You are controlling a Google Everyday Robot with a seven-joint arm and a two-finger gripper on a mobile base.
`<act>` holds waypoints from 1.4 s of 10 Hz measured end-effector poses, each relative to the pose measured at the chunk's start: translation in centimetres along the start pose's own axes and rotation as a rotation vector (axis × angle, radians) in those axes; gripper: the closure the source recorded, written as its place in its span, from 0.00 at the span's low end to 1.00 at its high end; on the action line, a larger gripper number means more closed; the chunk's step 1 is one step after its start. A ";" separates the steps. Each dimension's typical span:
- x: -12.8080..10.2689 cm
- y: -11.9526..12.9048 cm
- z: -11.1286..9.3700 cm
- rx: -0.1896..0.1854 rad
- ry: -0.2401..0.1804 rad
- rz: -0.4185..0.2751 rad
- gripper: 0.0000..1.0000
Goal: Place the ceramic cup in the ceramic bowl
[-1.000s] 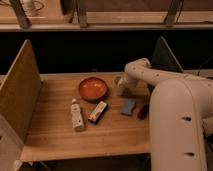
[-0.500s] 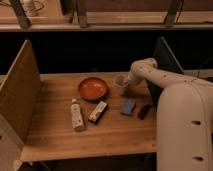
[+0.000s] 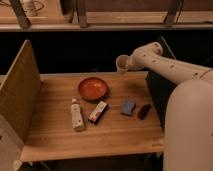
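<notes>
The ceramic cup (image 3: 121,63) is a small pale cream cylinder held in the air above the table's far right part, its mouth facing left and up. My gripper (image 3: 128,64) is shut on the cup at the end of the white arm (image 3: 160,62) that reaches in from the right. The ceramic bowl (image 3: 92,88) is round, orange-red and empty; it sits on the wooden table (image 3: 55,135), left of and below the cup.
A white tube-shaped bottle (image 3: 76,115) lies in front of the bowl. A red-and-white packet (image 3: 98,111), a blue sponge-like block (image 3: 128,106) and a small dark red object (image 3: 144,111) lie to its right. A wooden side panel (image 3: 20,90) bounds the table's left.
The gripper has lifted the cup from table height up into the air, and it has moved slightly toward the back of the table. The other objects have stayed put.
</notes>
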 end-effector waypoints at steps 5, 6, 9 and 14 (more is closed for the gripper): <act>3.4 9.9 0.2 -0.178 0.039 -0.137 1.00; 4.9 11.8 0.7 -0.216 0.067 -0.158 1.00; 10.1 15.6 2.6 -0.315 0.187 -0.178 1.00; 14.8 14.4 7.0 -0.341 0.364 -0.122 1.00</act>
